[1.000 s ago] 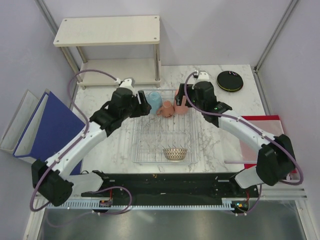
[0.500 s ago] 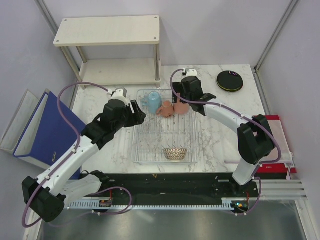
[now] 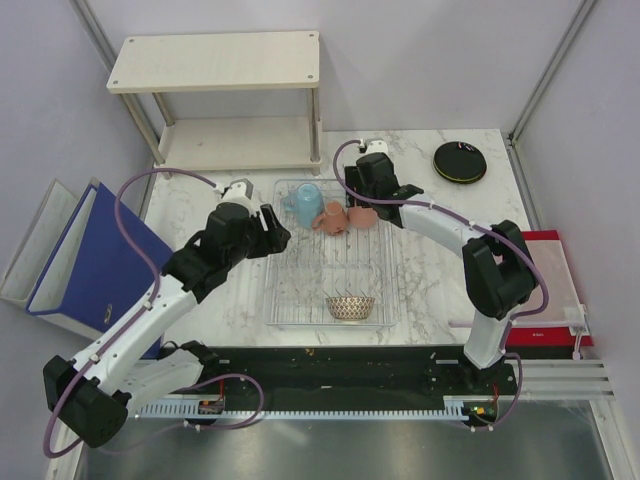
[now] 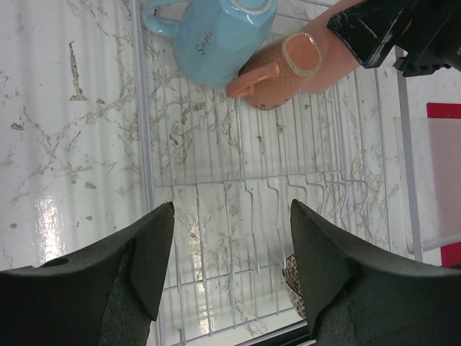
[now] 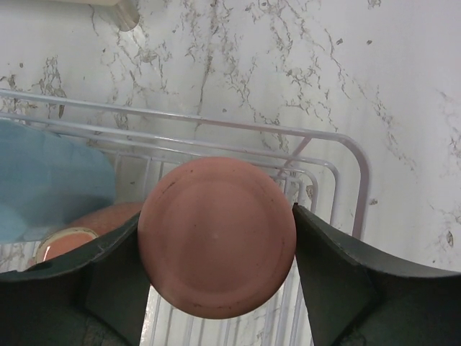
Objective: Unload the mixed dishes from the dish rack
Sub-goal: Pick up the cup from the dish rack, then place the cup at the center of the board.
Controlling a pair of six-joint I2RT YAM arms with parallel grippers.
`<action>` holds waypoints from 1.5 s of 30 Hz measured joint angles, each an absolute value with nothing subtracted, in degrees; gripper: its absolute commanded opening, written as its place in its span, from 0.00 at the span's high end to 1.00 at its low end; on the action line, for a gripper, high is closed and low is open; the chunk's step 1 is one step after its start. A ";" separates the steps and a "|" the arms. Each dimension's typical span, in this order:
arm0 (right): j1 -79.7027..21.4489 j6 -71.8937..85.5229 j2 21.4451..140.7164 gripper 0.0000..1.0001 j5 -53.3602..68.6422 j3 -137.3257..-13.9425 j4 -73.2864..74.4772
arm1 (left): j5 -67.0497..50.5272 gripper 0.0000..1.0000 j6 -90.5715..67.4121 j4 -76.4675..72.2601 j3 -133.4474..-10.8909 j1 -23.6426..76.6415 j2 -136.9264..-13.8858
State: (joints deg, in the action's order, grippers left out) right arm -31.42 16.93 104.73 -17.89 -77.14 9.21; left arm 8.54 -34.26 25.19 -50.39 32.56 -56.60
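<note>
The wire dish rack (image 3: 300, 290) lies mid-table. At its far end a light blue cup (image 3: 305, 203) lies beside a salmon pink cup (image 3: 330, 221) on its side. A second salmon pink cup (image 3: 363, 216) stands upside down at the rack's far right corner. My right gripper (image 3: 362, 203) is shut on it, and its fingers (image 5: 328, 274) press both sides of the cup's base (image 5: 216, 238). A net-patterned beige bowl (image 3: 350, 307) sits at the rack's near edge. My left gripper (image 3: 275, 228) hangs open and holds nothing over the rack's left side (image 4: 238, 187), short of the blue cup (image 4: 216, 40).
A two-tier wooden shelf (image 3: 215, 65) stands at the back left. A black round plate (image 3: 460, 162) lies on the table at the back right. A blue folder (image 3: 100, 260) lies left of the table. A red sheet (image 3: 545, 290) lies on the right.
The right gripper has closed onto the upside-down salmon cup after shifting slightly left and back. The left gripper drew back from the blue cup toward the rack's left side.
</note>
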 measured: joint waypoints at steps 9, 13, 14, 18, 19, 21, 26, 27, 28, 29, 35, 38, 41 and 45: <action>-31.46 17.26 99.94 0.47 -17.02 -76.77 11.53 | 8.51 0.28 -34.28 25.19 -50.37 32.56 -56.60; -31.62 18.65 92.77 0.49 -14.44 -76.73 12.10 | 8.54 0.28 -34.28 25.19 -50.41 32.56 -56.64; -31.68 19.00 90.56 0.58 -13.43 -76.73 12.08 | 8.54 0.28 -34.28 25.23 -50.48 32.56 -56.69; -31.59 22.83 81.08 1.00 -9.54 -75.33 10.44 | 8.43 0.28 -34.28 25.15 -51.57 32.56 -57.04; -31.35 24.51 78.56 1.00 -8.23 -74.26 9.65 | 8.19 0.27 -34.30 24.93 -51.81 32.56 -56.97; -29.78 28.93 73.87 1.00 -3.51 -70.78 6.35 | 5.63 0.25 -34.33 23.42 -51.88 32.49 -56.55; -23.94 43.13 67.09 1.00 8.10 -55.94 -9.19 | -4.89 0.22 -37.39 9.61 -45.95 32.49 -50.89; -23.22 46.89 66.89 1.00 10.50 -51.75 -14.85 | -7.68 0.22 -39.31 4.16 -42.65 32.49 -48.45; -22.90 50.92 67.26 1.00 12.67 -47.92 -19.94 | -9.45 0.22 -40.58 0.89 -40.64 32.49 -47.09; -22.76 54.83 68.25 1.00 14.76 -44.45 -25.34 | -11.90 0.23 -42.68 -4.12 -38.06 32.49 -45.84; -22.98 72.16 76.73 1.00 23.16 -36.18 -50.02 | -20.58 0.24 -49.50 -19.73 -33.95 32.49 -47.09; -23.68 77.03 78.83 1.00 25.08 -35.92 -58.87 | -22.72 0.25 -51.16 -24.14 -33.34 32.47 -47.33; -25.45 79.20 79.29 1.00 26.35 -35.99 -64.58 | -23.20 0.25 -52.16 -26.92 -33.12 32.47 -47.66; -29.19 79.70 80.29 1.00 28.42 -36.80 -67.42 | -23.55 0.27 -52.88 -28.82 -32.99 32.47 -48.82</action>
State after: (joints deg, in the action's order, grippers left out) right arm -29.19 79.70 80.29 28.42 -36.80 -67.42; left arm -23.55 -52.88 -28.82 -32.99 32.47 -48.82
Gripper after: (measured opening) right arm 0.762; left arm 0.749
